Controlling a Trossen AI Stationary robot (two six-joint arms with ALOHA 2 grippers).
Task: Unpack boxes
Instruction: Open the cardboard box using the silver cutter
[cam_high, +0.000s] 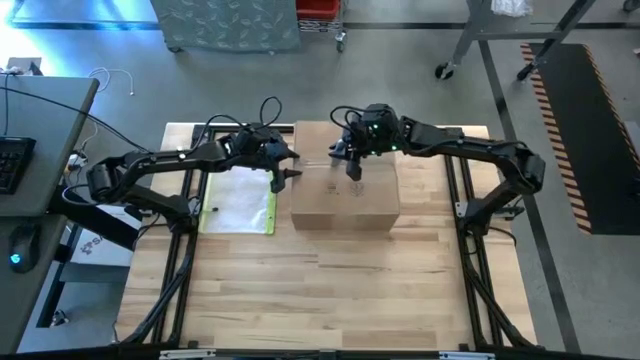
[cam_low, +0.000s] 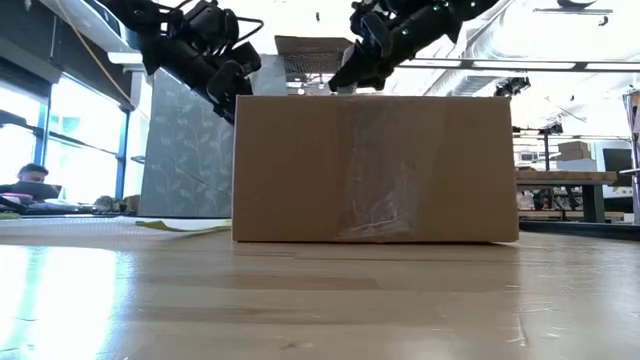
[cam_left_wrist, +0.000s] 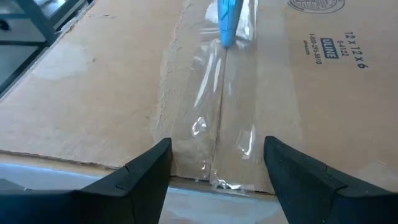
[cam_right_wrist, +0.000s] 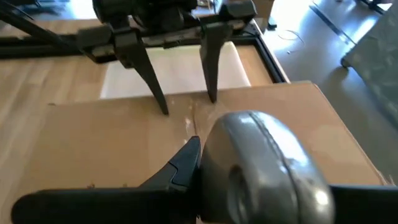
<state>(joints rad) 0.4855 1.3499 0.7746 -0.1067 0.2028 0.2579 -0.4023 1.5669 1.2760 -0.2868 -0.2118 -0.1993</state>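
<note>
Working the taped seam on the box (cam_high: 345, 190), which is sitting mid-tabletop (cam_high: 330, 290).
I'm holding the left gripper (cam_left_wrist: 217, 163) with jaws spread, straddling the seam at the box's edge to steady it, while the right gripper (cam_high: 354, 160), jaws clamping a blue-tipped cutter (cam_left_wrist: 229, 22), is pressing on the tape (cam_left_wrist: 214, 112).

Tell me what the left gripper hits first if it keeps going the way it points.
Probably the box's top at its near edge: the open left gripper straddles the taped seam there; the gap below the fingertips is unclear.
</note>
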